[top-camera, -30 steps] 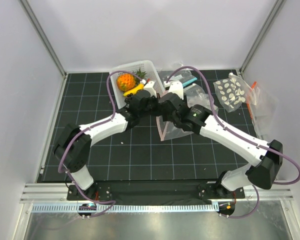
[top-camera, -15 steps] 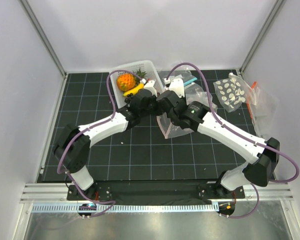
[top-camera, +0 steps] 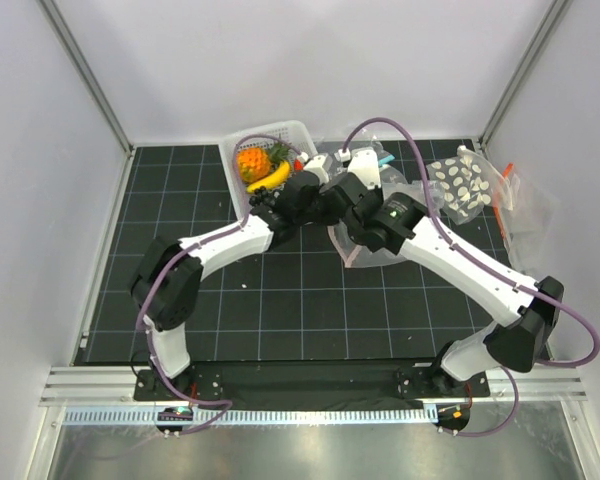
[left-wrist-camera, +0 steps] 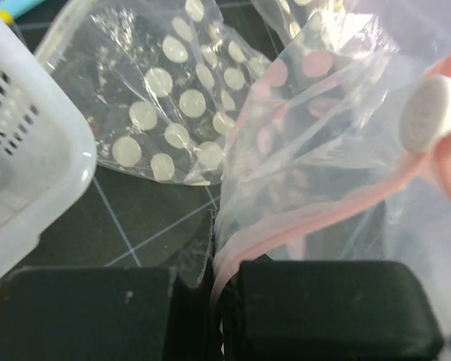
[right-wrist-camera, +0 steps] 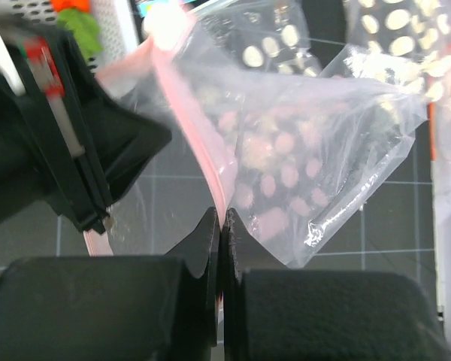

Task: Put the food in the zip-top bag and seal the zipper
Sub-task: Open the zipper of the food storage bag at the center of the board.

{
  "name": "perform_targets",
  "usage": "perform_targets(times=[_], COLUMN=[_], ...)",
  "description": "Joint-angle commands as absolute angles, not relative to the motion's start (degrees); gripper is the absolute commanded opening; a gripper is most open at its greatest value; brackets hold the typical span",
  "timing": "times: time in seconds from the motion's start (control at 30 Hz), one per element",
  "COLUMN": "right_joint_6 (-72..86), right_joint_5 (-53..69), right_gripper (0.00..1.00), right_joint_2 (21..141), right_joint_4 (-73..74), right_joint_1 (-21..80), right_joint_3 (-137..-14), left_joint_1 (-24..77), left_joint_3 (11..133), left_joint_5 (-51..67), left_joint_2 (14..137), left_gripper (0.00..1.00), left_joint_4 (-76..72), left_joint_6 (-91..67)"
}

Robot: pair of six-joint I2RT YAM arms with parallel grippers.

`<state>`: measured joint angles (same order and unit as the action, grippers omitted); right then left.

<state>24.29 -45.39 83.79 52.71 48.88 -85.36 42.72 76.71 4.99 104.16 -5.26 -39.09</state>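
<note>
The black gridded table [top-camera: 280, 300] was occupied at its far edge by a white basket [top-camera: 280, 128], and the zip-top bag [right-wrist-camera: 301, 173] was held just beside it, between the two arms. The left gripper [left-wrist-camera: 213, 274] and the right gripper [right-wrist-camera: 220, 226] were each clenched on the pink zipper [left-wrist-camera: 323, 218] at the bag's mouth. The pineapple [top-camera: 250, 163] and banana [top-camera: 271, 179] were seen lying in the basket.

The white plastic basket [top-camera: 280, 127] sits at the back of the black grid mat [top-camera: 280, 300], to my left. The orange toy pineapple [top-camera: 251, 162] and yellow toy banana [top-camera: 270, 178] lie in it. Just right of it is the clear dotted bag with the pink strip [right-wrist-camera: 286, 180]. Farther right lies another clear bag with white dots [top-camera: 458, 185]
</note>
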Motion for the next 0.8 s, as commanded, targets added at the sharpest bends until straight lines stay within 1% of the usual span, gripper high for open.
perform_targets(times=[0.0, 0.13, 0.27, 0.3, 0.37, 0.4, 0.43, 0.5, 0.57, 0.6, 0.67, 0.7, 0.77], right_joint_6=[23.8, 21.5, 21.1, 21.0, 20.6, 20.2, 19.8, 18.9, 18.3, 18.0, 17.8, 17.7, 17.4], right_joint_5=[-49.0, -47.9, -47.3, -46.9, -45.3, -44.3, -41.8, -39.7, -36.8, -36.1, -35.2, -35.2, -35.2], right_gripper=[0.01, 0.01, 0.01, 0.01, 0.01, 0.01, 0.01, 0.01, 0.01, 0.01, 0.01, 0.01, 0.01], right_joint_2=[83.5, 82.6, 82.4, 82.6, 82.9, 83.0, 83.1, 82.9, 82.4, 82.4, 82.5, 82.7, 83.3], right_joint_4=[58.0, 60.9, 61.6, 61.4, 60.3, 59.6, 58.9, 56.3, 53.0, 52.4, 50.7, 50.5, 49.9], right_joint_1=[47.3, 45.0, 44.1, 43.9, 42.8, 42.3, 41.5, 39.3, 38.0, 37.4, 36.0, 35.9, 35.4], right_joint_3=[-91.1, -93.2, -92.6, -91.9, -90.8, -89.5, -88.8, -86.5, -84.7, -83.6, -82.8, -82.4, -82.3], left_joint_1=[43.8, 43.9, 43.8, 43.9, 43.8, 43.8, 43.8, 43.8, 43.7, 43.5, 43.2, 43.1, 42.7], left_joint_3=[79.0, 78.8, 78.9, 79.0, 78.9, 78.8, 78.3, 77.8, 77.0, 76.8, 76.2, 76.1, 76.1], left_joint_5=[8.1, 7.9, 8.0, 9.0, 10.0, 10.3, 10.1, 9.6, 9.1, 9.1, 9.9, 10.0, 10.1], left_joint_2=[106.5, 109.9, 112.0, 112.1, 111.5, 111.1, 110.7, 109.1, 107.7, 107.2, 106.6, 106.1, 105.5], left_gripper=[0.0, 0.0, 0.0, 0.04, 0.16, 0.33, 0.44, 0.62, 0.67, 0.72, 0.75, 0.81, 0.82], left_joint_4=[-6.8, -7.2, -7.6, -8.0, -8.3, -8.5, -8.6, -8.4, -7.6, -7.6, -7.4, -7.1, -5.9], left_joint_6=[-40.6, -41.5, -41.6, -41.5, -40.8, -40.5, -40.2, -39.0, -38.4, -38.4, -38.5, -38.7, -38.7])
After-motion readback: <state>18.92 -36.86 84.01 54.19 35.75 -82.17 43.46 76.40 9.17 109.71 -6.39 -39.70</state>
